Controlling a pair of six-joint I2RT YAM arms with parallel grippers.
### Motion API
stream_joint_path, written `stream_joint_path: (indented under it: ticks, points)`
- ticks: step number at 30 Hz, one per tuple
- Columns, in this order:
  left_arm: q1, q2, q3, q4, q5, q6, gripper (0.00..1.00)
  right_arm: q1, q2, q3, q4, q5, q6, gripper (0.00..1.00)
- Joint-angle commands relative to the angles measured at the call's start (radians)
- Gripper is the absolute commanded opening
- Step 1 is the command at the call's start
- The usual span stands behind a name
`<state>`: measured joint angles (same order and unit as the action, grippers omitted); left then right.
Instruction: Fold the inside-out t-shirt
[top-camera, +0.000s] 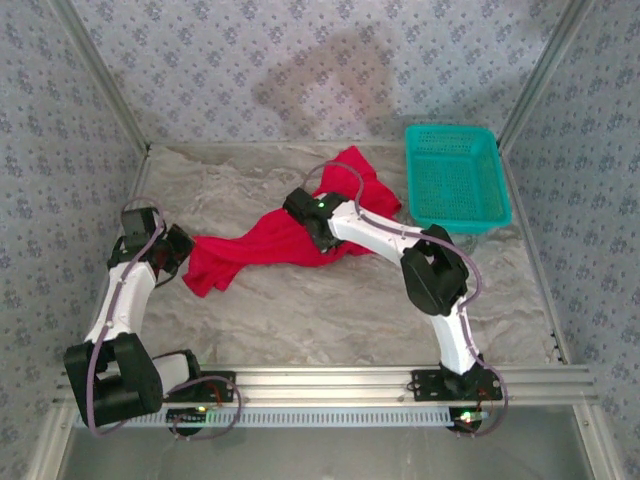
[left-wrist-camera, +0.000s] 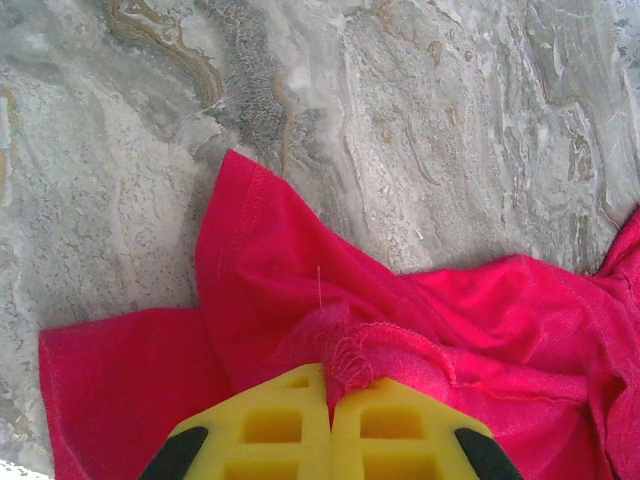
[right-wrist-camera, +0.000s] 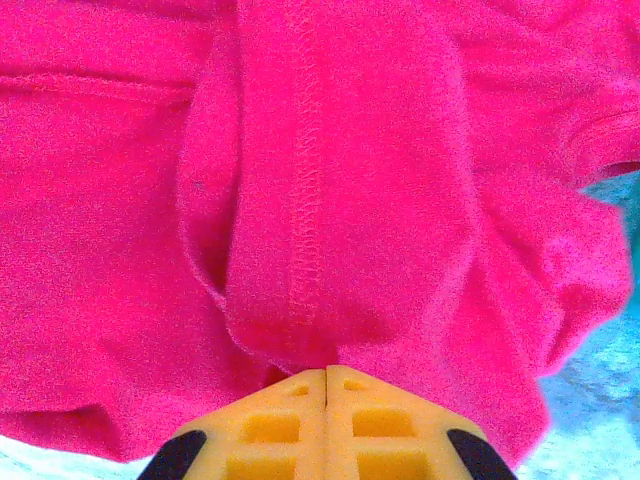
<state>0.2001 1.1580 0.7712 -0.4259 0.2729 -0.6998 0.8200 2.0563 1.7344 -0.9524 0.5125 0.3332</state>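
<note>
One red t-shirt (top-camera: 245, 255) lies rumpled on a grey marbled table (top-camera: 300, 320). It is drawn out into a loose diagonal band from the left-centre of the surface towards the back right. Its far end sits just beside the left wall of a single teal mesh basket (top-camera: 455, 180) in the back right corner; whether cloth and basket touch cannot be told. Two robot arms reach in from the near edge, one to each end region of the shirt. The left gripper (top-camera: 186, 254) meets the shirt's near-left end. In the left wrist view its two yellow fingers (left-wrist-camera: 290, 430) are pressed together at the left gripper's tip (left-wrist-camera: 330, 385), pinching a frayed, stitched edge of the t-shirt (left-wrist-camera: 480, 310). Bare table (left-wrist-camera: 400, 120) shows beyond. The right gripper (top-camera: 318, 232) comes down on the middle of the shirt. In the right wrist view its two yellow fingers (right-wrist-camera: 380, 425) are also closed together at the right gripper's tip (right-wrist-camera: 326, 372). A raised fold of the t-shirt (right-wrist-camera: 120, 200), with one line of stitching along it, runs straight down into them. Patterned pale-blue walls surround the table on three sides.
</note>
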Motion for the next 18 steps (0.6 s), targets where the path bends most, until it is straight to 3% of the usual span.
stream_joint_path:
  ticks: [1,6,11,18]
  points:
    - [-0.006,0.005,0.089,-0.024,-0.001,0.022,0.00,-0.022,-0.098,0.102,-0.085,0.111,-0.055,0.00]
    - [-0.007,0.019,0.227,-0.077,0.000,0.031,0.00,-0.101,-0.215,0.206,-0.034,0.065,-0.135,0.00]
    - [-0.007,0.043,0.368,-0.121,0.009,0.027,0.00,-0.238,-0.320,0.249,0.063,-0.263,-0.119,0.00]
    - [-0.006,0.089,0.558,-0.126,0.063,-0.015,0.00,-0.377,-0.340,0.327,0.172,-0.491,-0.004,0.00]
